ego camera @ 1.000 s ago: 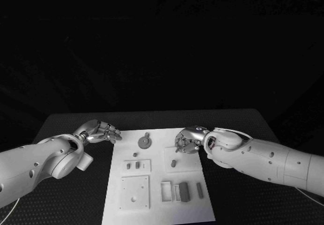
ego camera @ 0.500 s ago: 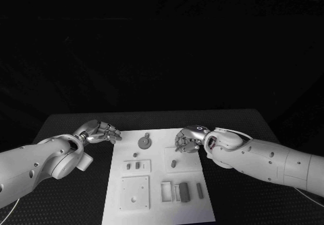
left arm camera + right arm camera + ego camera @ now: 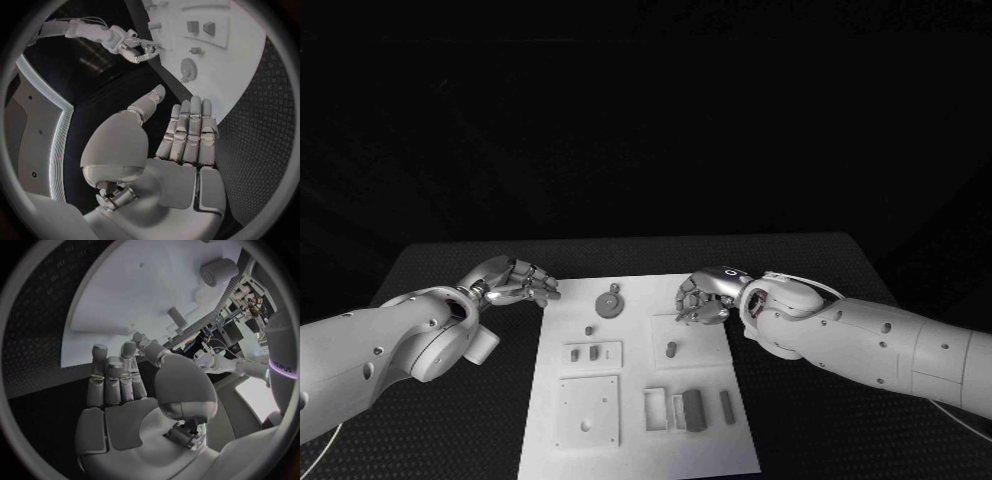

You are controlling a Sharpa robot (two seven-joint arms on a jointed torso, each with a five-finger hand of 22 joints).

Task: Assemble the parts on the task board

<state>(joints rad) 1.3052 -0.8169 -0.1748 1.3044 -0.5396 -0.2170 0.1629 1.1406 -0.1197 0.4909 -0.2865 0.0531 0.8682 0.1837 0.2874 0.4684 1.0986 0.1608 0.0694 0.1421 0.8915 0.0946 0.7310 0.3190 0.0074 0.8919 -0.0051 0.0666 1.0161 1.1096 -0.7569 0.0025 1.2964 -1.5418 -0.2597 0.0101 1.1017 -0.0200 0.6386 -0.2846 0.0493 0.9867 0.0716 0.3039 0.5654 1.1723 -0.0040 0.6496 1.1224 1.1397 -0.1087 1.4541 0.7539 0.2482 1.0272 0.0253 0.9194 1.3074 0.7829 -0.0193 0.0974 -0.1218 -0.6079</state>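
Observation:
The white task board (image 3: 632, 445) lies in the middle of the black table. On it I see a grey round disc (image 3: 609, 300), a small peg (image 3: 589, 329), two little blocks (image 3: 584, 352), an oval piece (image 3: 671, 349) and upright bars (image 3: 692, 408). My left hand (image 3: 516, 282) hovers off the board's far left corner, palm flat, fingers straight, holding nothing (image 3: 187, 135). My right hand (image 3: 704, 298) is over the board's far right edge, fingers curled in. The disc (image 3: 219, 271) and a peg (image 3: 177, 316) lie to the left of its fingers.
A raised square plate (image 3: 587, 410) sits on the board's near left. Black table surface (image 3: 444, 265) runs on both sides of the board. In the left wrist view the right hand (image 3: 136, 47) is across the board (image 3: 244, 60).
My right hand has shifted very slightly to the right over the board's far edge. The left hand and the parts have stayed put.

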